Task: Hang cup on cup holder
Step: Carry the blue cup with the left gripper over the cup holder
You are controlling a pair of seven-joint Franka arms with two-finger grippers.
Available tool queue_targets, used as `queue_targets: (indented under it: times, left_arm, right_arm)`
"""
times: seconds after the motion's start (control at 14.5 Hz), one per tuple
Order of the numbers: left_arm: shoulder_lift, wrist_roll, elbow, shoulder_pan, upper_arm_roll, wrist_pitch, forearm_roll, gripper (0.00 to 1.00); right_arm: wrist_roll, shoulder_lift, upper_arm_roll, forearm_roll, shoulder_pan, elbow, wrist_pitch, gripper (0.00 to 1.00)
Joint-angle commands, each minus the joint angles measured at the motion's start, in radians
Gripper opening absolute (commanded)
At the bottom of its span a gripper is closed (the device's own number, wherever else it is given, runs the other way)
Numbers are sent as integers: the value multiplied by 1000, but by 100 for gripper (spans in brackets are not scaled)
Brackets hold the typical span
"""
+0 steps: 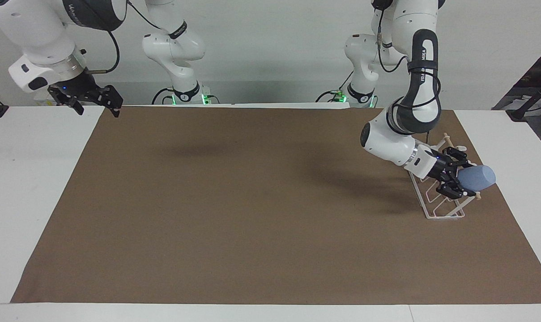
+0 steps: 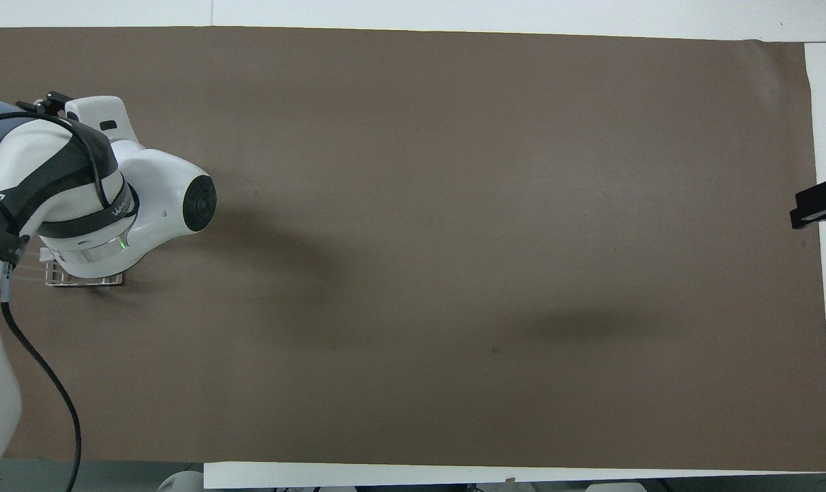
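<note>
Left gripper clamped on the small light-blue plastic cup, held sideways over the white wire cup holder at three o'clock on the brown mat. Hanging judged unfinished; release remains. Right gripper waits, fingers apart.

cup: matte plastic; cup holder: white wire, wooden dowel; mat: brown matte paper

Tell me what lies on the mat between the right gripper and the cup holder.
Nothing: in the facing view only bare brown mat stretches from the waiting right gripper to the cup holder, where the left gripper holds the cup.
</note>
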Motion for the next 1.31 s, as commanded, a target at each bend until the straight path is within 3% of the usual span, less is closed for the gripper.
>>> queue_targets:
  times: [0.0,0.55,0.69,0.83,1.04,1.24]
  left_arm:
    - [-21,-4,-41,2,1,1,13,44]
    - [-15,-30,-91,2,1,52,-10,47]
    - [-15,-26,-88,1,1,64,-12,60]
    - [-12,-6,-81,-3,0,75,-26,100]
    - [-22,58,-59,-10,-3,75,-145,100]
    - [-36,239,19,-10,-3,75,-358,100]
  right_arm:
    - [-10,-10,6,19,-12,-12,-1,99]
    - [-13,-10,6,19,-12,-14,-1,99]
    - [-13,-10,6,21,-12,-14,-3,99]
    - [-13,-10,6,19,-14,-12,-3,99]
    - [-15,-10,6,21,-12,-12,-3,99]
    - [-15,-10,6,21,-12,-12,-3,99]
